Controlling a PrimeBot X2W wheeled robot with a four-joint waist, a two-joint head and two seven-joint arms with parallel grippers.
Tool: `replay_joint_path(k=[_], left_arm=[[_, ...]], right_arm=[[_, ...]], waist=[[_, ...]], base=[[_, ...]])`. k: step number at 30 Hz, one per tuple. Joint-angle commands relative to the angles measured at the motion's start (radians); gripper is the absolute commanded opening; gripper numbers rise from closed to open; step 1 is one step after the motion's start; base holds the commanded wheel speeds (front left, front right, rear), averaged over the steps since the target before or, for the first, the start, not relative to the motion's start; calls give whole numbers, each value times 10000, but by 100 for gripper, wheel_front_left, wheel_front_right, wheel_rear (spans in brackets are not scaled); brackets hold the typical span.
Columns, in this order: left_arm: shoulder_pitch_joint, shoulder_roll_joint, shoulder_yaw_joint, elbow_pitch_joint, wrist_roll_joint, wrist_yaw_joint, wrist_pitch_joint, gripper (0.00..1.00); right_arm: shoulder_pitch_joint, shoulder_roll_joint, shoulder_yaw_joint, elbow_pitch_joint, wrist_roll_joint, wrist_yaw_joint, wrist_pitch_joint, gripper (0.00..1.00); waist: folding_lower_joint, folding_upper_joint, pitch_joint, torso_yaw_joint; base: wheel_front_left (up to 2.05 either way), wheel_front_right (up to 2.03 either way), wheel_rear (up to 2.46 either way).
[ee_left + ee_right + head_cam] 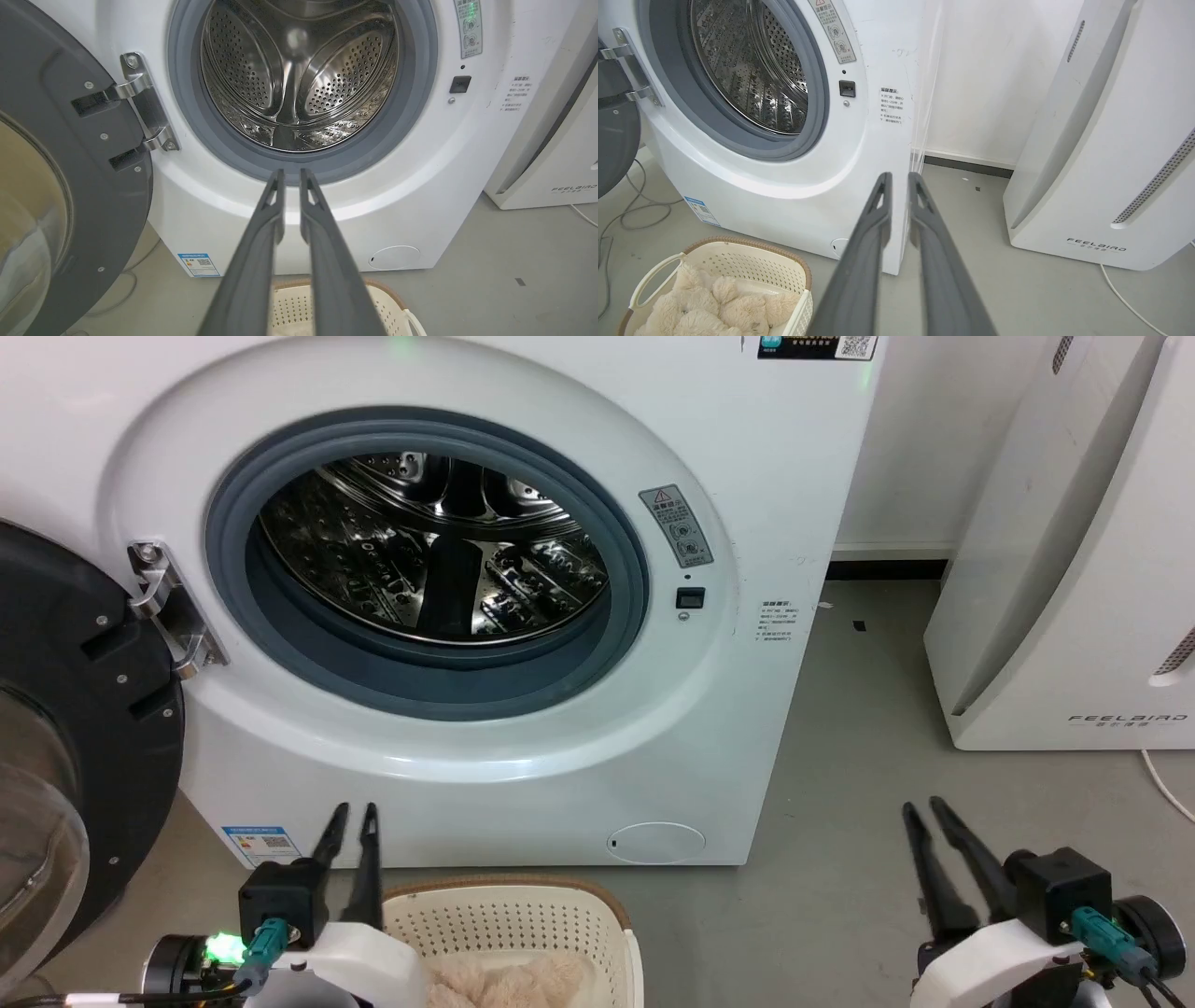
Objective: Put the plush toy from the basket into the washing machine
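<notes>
One washing machine, far centre, white, front-loading; its one round door hangs open at the left on a steel hinge, and the steel drum behind the grey gasket has nothing in it. One white slanted appliance marked FEELBIRD stands to the right, apart from the washer, on grey floor. One basket, cream, perforated, with a brown rim, sits on the floor near the washer's front, on the near-left side. One plush toy, shaggy and cream, lies inside the basket. Two grippers: left gripper hangs above the basket's left edge, fingers pointing at the washer; right gripper hangs over bare floor, near right. On each, the two fingers are drawn nearly together with a thin slit between them, and nothing is held.
</notes>
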Motion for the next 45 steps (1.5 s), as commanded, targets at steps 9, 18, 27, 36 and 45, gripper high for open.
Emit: replay_joint_path(k=[9,18,27,36,45], left_arm=[[18,0,-103,93,-61,61,-119,100],[-7,0,-333,413,-204,149,-350,100],[-187,1,-535,923,-324,163,-538,100],[-512,10,-750,1730,-448,121,-722,100],[-999,94,-1040,2775,-528,1,-904,100]], right_arm=[[13,0,-21,80,70,0,-119,100],[-23,0,-136,169,96,-1,-349,100],[-128,-1,-163,174,114,-2,-537,100],[-248,-1,-173,77,180,-3,-726,100],[-405,-1,-237,44,225,-3,-913,100]], waist=[[0,0,-9,-11],[0,0,100,-55],[0,0,357,-132],[0,0,721,-225],[0,0,1202,-348]], base=[[0,0,0],[0,0,0],[0,0,0],[0,0,0],[0,0,0]])
